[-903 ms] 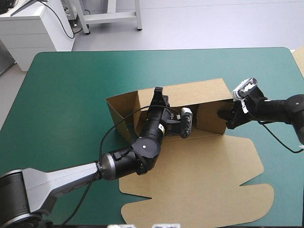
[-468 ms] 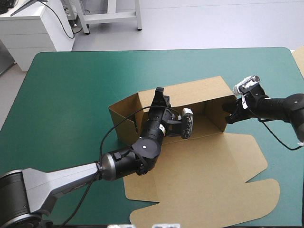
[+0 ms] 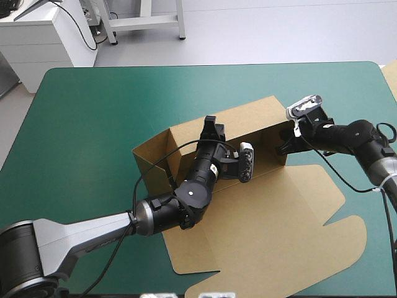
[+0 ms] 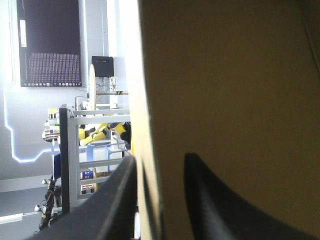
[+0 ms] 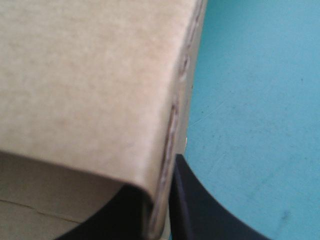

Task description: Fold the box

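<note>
Box [image 3: 205, 186] half-raised on the teal-green table [image 3: 93, 124], seen from the robot's side outward. Nearest the robot, the lid panel [image 3: 267, 223] lies flat on the cover, its cut tabs reaching toward the near edge. Past it the left arm crosses the board, and the left gripper [image 3: 209, 124] is opening at the top edge of the upright rear wall [image 3: 248, 118]. In the left wrist view its black fingers stand apart with the brown sheet between them [image 4: 160, 160]. The left end wall [image 3: 152, 164] stands up as well, angled toward the table's left side.

Farther right, the right gripper [image 3: 284, 146] is clamped on the right end wall [image 3: 280, 139]. Its own view shows a bent corner of board caught between the two fingers [image 5: 157, 200], with bare cover just beyond.

Compared with the earlier pictures, the whole sheet has swung on the table. The right end of the rear wall has moved farther away and toward the middle, while the left corner has come nearer the robot and the lid panel has slid along with it. The right gripper has travelled inward with its flap, which now sits closer to the rear wall.

That suggests the right end is being squared up against the rear wall. Nothing looks tucked yet, so the right end wall probably depends on the right grip to stay upright.
</note>
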